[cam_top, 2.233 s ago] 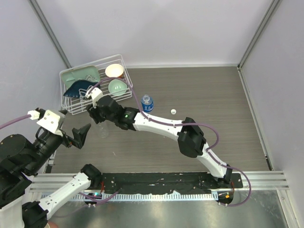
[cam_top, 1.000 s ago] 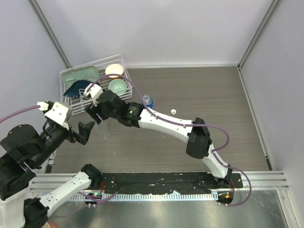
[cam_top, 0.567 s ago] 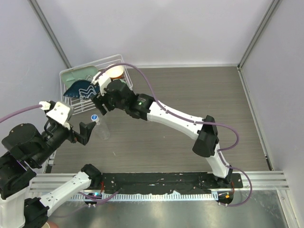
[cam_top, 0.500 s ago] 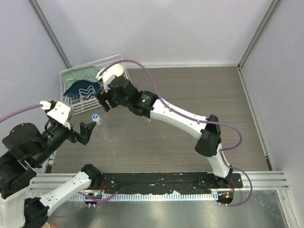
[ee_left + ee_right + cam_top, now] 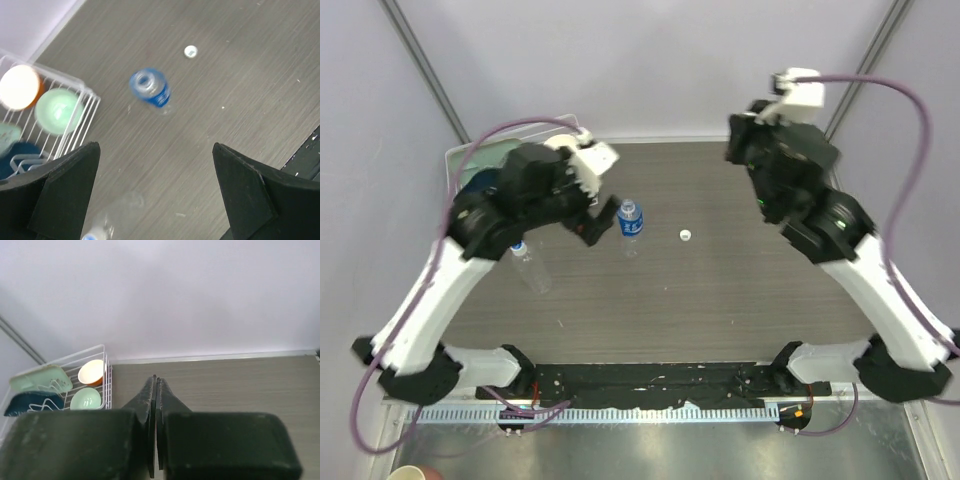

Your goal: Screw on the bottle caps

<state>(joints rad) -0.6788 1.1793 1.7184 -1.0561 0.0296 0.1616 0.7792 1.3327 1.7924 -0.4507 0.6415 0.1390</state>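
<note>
Bottle (image 5: pixel 630 222) wears a blue label (image 5: pixel 159 98), lettering unreadable.

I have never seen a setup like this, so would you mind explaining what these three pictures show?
These are two robot arms bolted at the near edge of a table, each ending in a two-finger pincer. One picture looks down from above; the other two come from a camera on each wrist. The left pincer hangs wide open, and its camera sees a blue-labelled bottle standing uncapped, a loose white cap, and a wire rack with bowls. A plain clear bottle shows further left in the overhead picture. The right pincer is raised, shut and holds nothing.
</note>
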